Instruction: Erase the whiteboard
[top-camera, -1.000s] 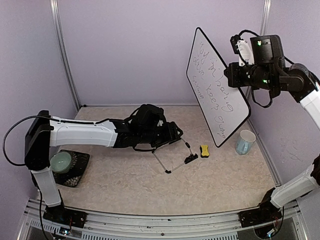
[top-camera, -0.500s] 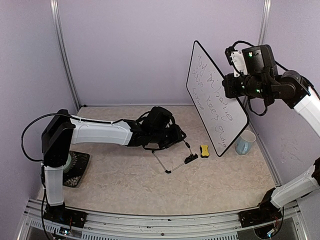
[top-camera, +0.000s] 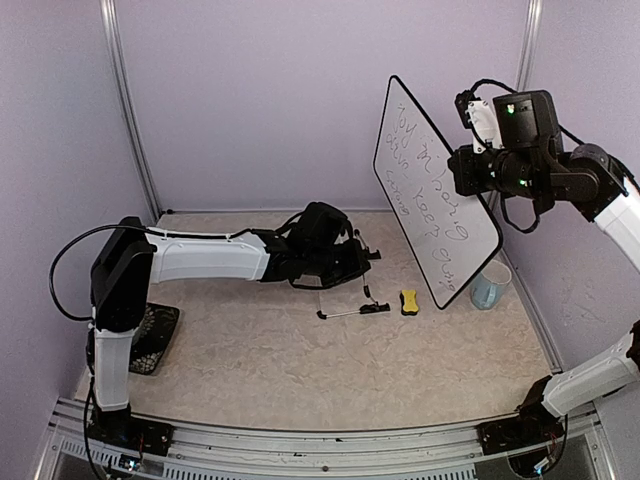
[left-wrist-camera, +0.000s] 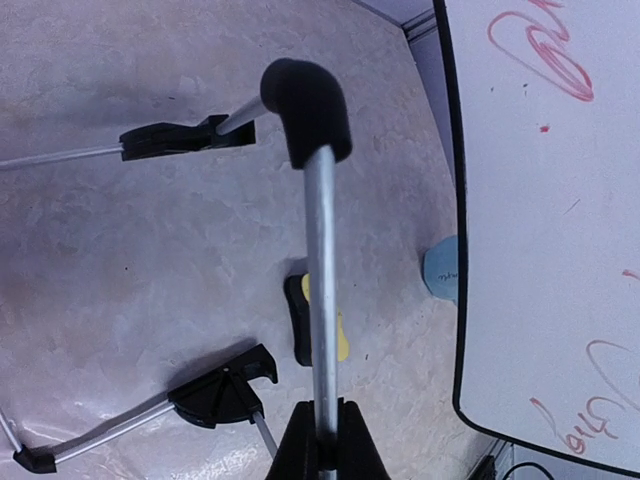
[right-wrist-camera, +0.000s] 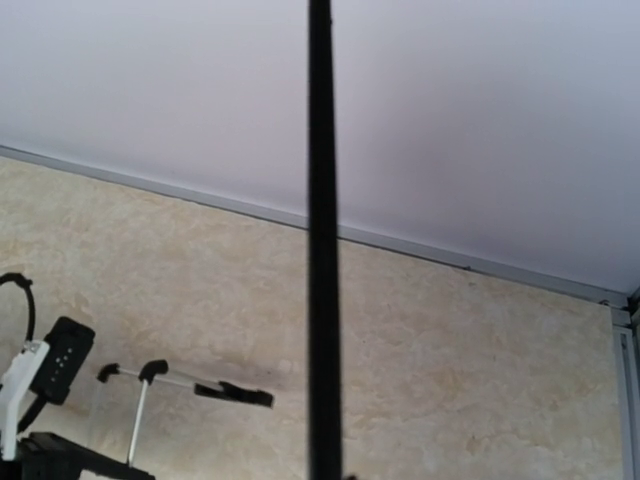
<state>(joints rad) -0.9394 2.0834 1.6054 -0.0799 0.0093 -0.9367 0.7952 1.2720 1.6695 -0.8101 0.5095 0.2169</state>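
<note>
The whiteboard (top-camera: 436, 190), white with a thin black frame and red handwriting, hangs tilted in the air at the right. My right gripper (top-camera: 473, 170) is shut on its right edge. In the right wrist view only its black edge (right-wrist-camera: 320, 250) shows, as a vertical bar. My left gripper (top-camera: 362, 259) is shut on the silver rod of a metal wire stand (top-camera: 350, 311) with black feet. The left wrist view shows the left gripper (left-wrist-camera: 321, 441) clamped on that stand's rod (left-wrist-camera: 319, 300), with the whiteboard (left-wrist-camera: 550, 200) at the right.
A small yellow sponge eraser (top-camera: 409, 302) lies on the table just right of the stand, also seen under the rod (left-wrist-camera: 298, 322). A pale blue cup (top-camera: 490, 284) stands below the board's lower corner. A black mat (top-camera: 150, 345) lies at the left by the arm's base.
My left gripper has closed on the stand's rod and tipped the stand, so its feet have shifted on the table. The right arm has moved the board slightly.
</note>
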